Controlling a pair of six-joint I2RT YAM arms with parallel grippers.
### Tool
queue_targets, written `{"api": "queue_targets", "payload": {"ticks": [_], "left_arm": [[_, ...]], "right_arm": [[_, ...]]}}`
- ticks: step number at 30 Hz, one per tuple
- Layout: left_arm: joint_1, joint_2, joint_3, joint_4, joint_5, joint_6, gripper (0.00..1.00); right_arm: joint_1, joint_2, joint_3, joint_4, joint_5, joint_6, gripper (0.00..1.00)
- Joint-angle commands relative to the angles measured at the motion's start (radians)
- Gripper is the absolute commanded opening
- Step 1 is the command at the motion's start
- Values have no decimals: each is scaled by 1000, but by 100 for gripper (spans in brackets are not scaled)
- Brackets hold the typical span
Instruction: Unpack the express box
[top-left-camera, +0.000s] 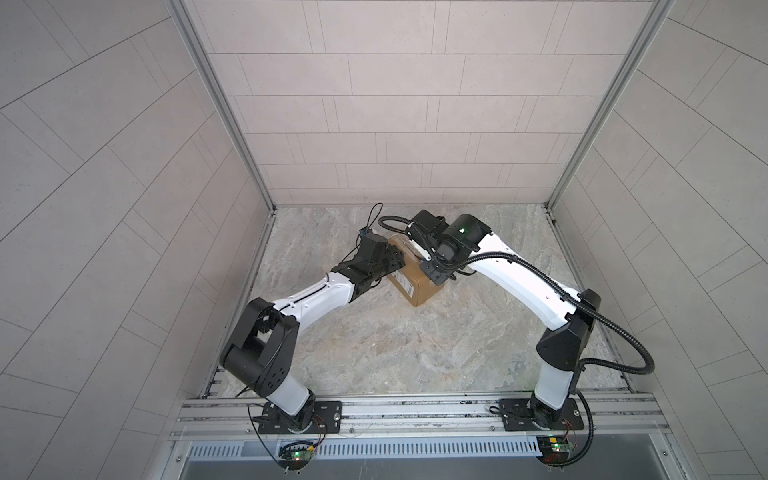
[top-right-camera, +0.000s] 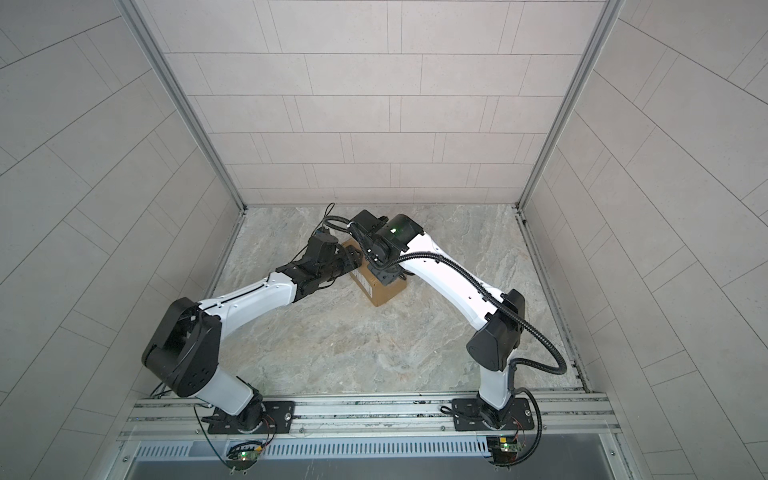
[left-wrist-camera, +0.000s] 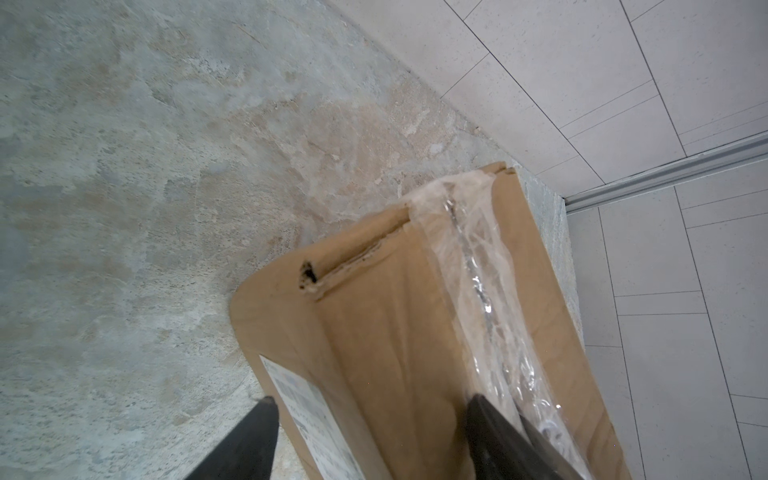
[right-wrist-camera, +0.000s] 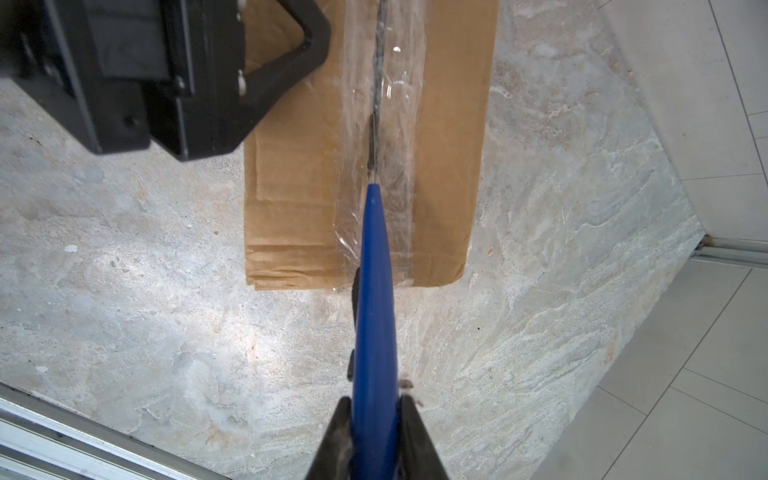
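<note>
So, both arms reach out over the marbled surface (top-left-camera: 395, 353) and meet at the express box (top-left-camera: 419, 291), which sits flat toward the back middle, a bit short of the tiled back wall (top-left-camera: 415, 158). Right hand (right-wrist-camera: 374, 400) is clamped tight on a blue-handled cutter (right-wrist-camera: 374, 270), its thin blade (right-wrist-camera: 372, 141) lying along the clear tape (right-wrist-camera: 399, 124) on the box's top seam. Left hand (left-wrist-camera: 370, 399) is spread wide open astride the box's long edge, one finger (left-wrist-camera: 503, 436) on top by the tape, the other down beside the side with the white label (left-wrist-camera: 299, 399).
</note>
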Motion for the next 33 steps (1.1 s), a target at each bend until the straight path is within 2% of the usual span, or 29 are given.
{"api": "queue_targets", "payload": {"ticks": [1,10,16,21,33], "left_arm": [[8,29,-18,-128,-68,0,73],[11,32,-29,-104,-44,-4,72],[10,25,-37,-79,-21,3,73],[10,21,-44,-74,-19,1,72],[14,30,-54,-80,-24,-6,71]], "right_arm": [[5,-20,10,-121,58,25,0],[5,-55,-51,-114,37,59,0],[5,-1,-33,-19,17,83,0],[5,34,3,-16,21,93,0],[-11,-106,-72,-141,20,64,0]]}}
